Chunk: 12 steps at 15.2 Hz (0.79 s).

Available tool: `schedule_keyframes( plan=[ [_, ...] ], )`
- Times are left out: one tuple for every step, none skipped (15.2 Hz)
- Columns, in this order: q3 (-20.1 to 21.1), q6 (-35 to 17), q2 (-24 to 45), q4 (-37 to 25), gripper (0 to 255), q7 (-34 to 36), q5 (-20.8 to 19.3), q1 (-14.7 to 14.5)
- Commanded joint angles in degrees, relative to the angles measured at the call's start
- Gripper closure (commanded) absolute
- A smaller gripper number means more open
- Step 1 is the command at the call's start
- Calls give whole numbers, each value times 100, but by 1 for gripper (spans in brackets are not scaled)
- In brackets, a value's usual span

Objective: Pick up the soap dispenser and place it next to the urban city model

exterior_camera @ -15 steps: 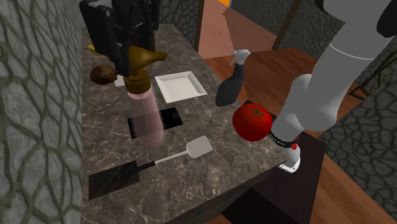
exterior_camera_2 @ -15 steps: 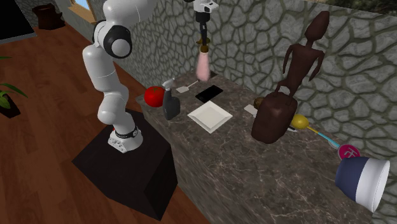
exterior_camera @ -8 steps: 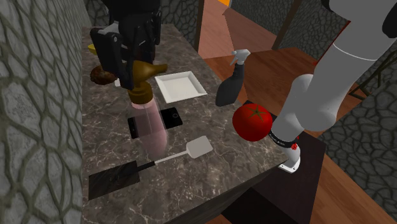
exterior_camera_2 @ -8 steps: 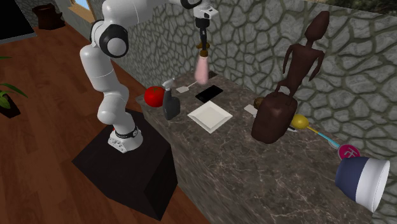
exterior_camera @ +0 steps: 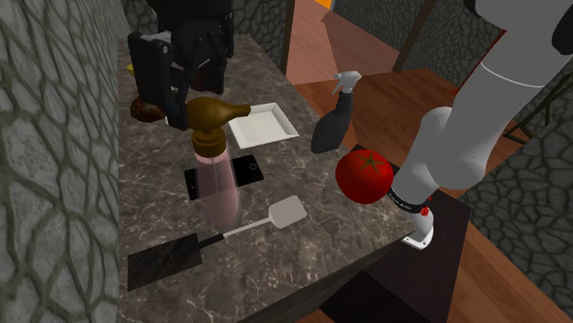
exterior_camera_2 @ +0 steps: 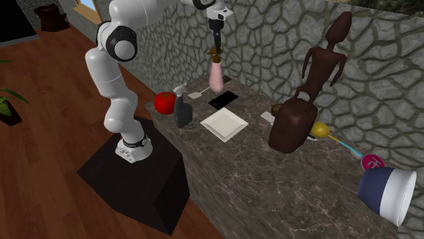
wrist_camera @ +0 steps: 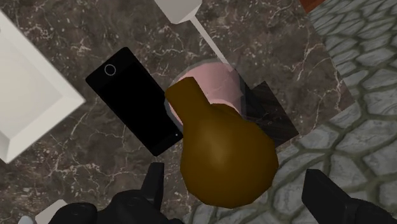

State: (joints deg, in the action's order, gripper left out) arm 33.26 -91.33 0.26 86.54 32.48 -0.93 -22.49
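Centre the gripper [wrist_camera: 234,173], spread clear of it, on the brown-capped pink soap dispenser [exterior_camera: 213,174] upright beside the flat black phone [wrist_camera: 133,102] on the dark marble bench [exterior_camera: 308,179]; clamp squarely, then lift.

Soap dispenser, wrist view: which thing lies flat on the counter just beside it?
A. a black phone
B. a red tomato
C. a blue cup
A: the black phone lies flat on the dark counter, close beside the pink body of the soap dispenser.
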Motion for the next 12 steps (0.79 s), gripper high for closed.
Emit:
schedule_keyframes(
  plan=[
    [0, 0, 0, 0, 0, 0, 0, 0],
    [0, 0, 0, 0, 0, 0, 0, 0],
    [0, 0, 0, 0, 0, 0, 0, 0],
    [16, 213, 67, -269, 0, 25, -39, -17],
    [36, 433, 148, -556, 0, 56, -88, -39],
    [60, 660, 245, -864, 0, 92, -148, -70],
    [82, 847, 335, -1123, 0, 124, -204, -102],
    [81, 847, 335, -1123, 0, 124, -204, -103],
    [81, 847, 335, -1123, 0, 124, -204, -103],
    [80, 846, 334, -1122, 0, 124, -203, -103],
    [81, 847, 335, -1123, 0, 124, -204, -103],
    [81, 847, 335, -1123, 0, 124, -204, -103]
  ],
)
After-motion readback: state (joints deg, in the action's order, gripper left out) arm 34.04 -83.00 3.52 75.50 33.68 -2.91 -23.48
